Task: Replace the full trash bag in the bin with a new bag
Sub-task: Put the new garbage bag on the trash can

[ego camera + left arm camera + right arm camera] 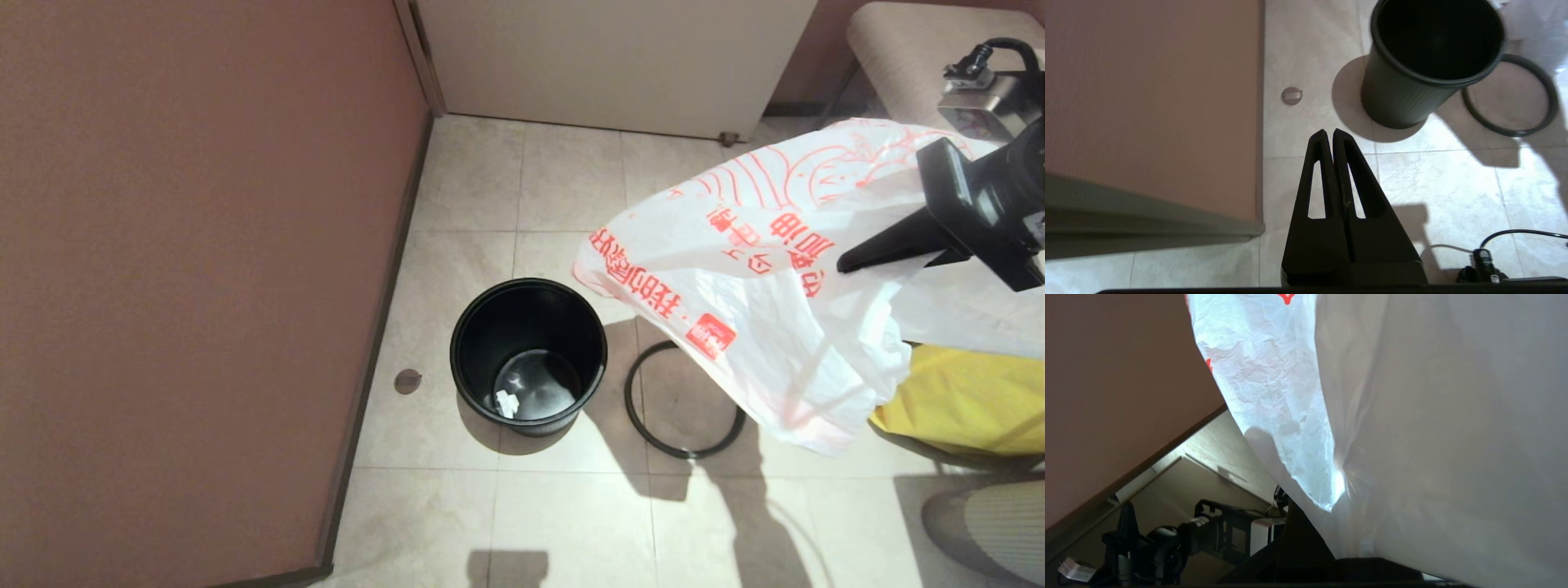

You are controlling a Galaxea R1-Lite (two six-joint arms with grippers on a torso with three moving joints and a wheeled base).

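While the right gripper pinches it aloft right of the empty black bin, the new bag hangs crinkled, translucent white with orange-red cartoon and characters.

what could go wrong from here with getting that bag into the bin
1. The new bag hangs bunched from the right gripper, mouth unopened, so it may drape over the bin rather than line it.
2. The grey ring lies on the floor under the bag and could snag it.
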